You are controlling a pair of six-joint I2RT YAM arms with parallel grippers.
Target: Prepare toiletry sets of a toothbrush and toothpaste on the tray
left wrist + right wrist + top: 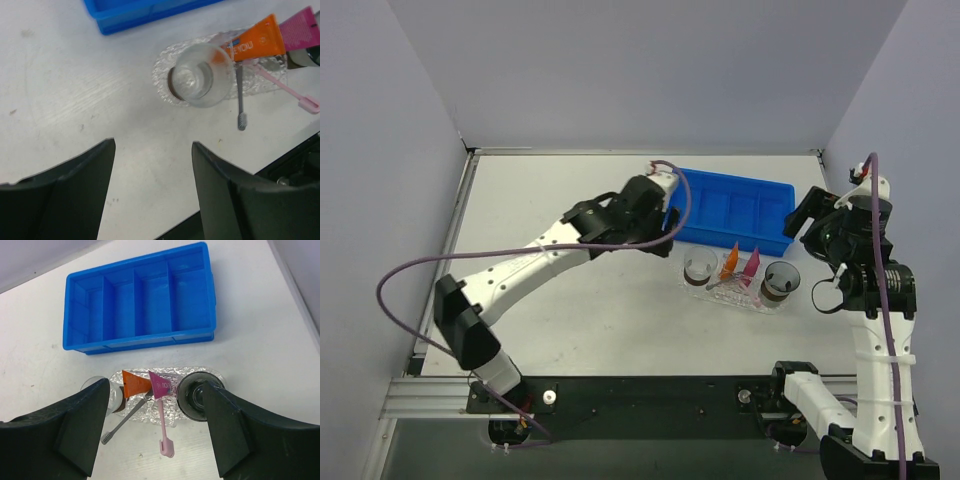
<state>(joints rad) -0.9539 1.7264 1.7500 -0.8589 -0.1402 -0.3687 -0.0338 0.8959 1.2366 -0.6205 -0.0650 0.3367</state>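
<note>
The grey toothbrush (122,422) and the pink toothbrush (163,426) both lie with their handles on the tray (197,371). Their bristle heads are raised in the air above it, and the two fan slightly apart. Over the handle ends sit the orange toothpaste tube (135,383) and the magenta toothpaste tube (160,385), side by side at the tray's middle and tilted up. Whether they lean on anything cannot be told.

The tray is clear and bumpy and carries an upright cup at each end. The clear cup (202,75) stands just beside the orange tube. The darker cup (195,395) stands just beside the magenta one. The clear cup is empty; what, if anything, is in the darker one cannot be told.

Beyond the tray, near it but not touching, stands the blue bin (142,302), split into four compartments in a row that show only their blue floors.

The left end effector (152,150) hangs over bare bench beside the clear cup's end of the tray, its fingers apart and gripping nothing. The right end effector (156,387) is high up, off to the right of the tray, its fingers spread wide and holding nothing.
</note>
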